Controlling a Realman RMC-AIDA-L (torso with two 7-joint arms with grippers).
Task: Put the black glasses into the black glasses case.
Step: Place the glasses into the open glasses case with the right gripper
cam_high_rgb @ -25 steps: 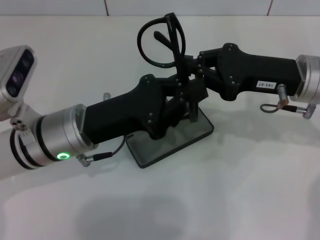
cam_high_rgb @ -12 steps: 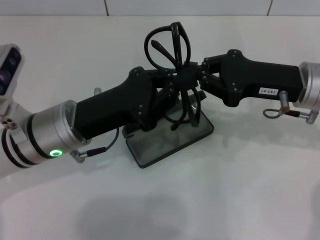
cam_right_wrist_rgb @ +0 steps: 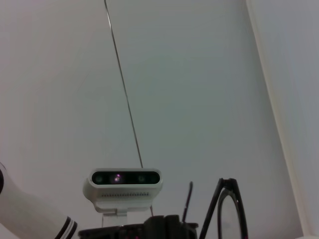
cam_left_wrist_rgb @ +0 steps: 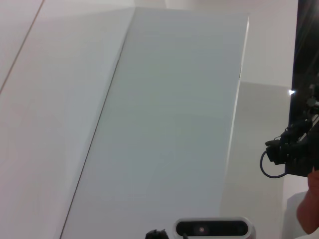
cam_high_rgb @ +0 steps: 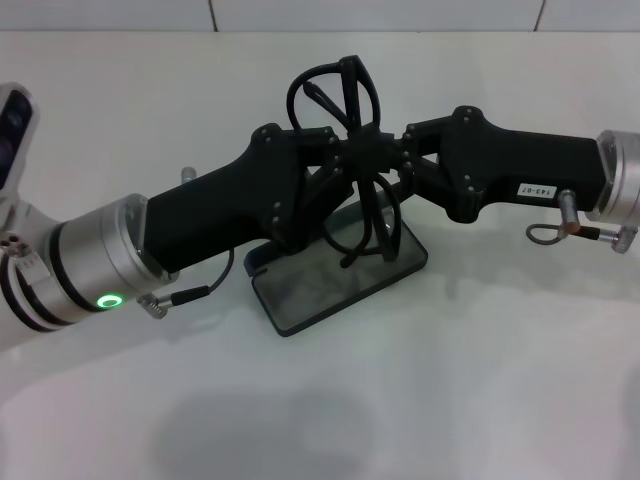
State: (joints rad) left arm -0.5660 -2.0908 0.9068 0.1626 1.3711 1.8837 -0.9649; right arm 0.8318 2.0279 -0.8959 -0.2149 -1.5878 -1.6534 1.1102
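Black glasses with a thin glossy plastic frame, rounded-oval lenses and long slender temple arms are held upright in the air between the two tools, above the open black glasses case. One lens ring stands above the meeting point of the tools and the other hangs below it, its lower rim and a temple tip reaching down close over the case's tray. Whether the frame touches the lining cannot be told.

The left tool, a matte black angular body on a silver wrist ring with a green light, is brought in from the left, and its fingers are closed on the glasses at the frame's middle. The right tool, of the same matte black build with a white label on its side, is brought in from the right and meets the frame at the same spot; its fingers are clamped on the frame.

The case is a slim rectangle with rounded corners, laid open on the white, smooth worktop directly beneath both tools. Its shallow tray is lined in grey, and nothing is seen lying flat in it.

In the right wrist view, part of the glasses is seen as a thin black loop beside a white camera housing. In the left wrist view pale wall surfaces are shown, with black parts and a cable at the right edge and a white camera housing at the bottom.
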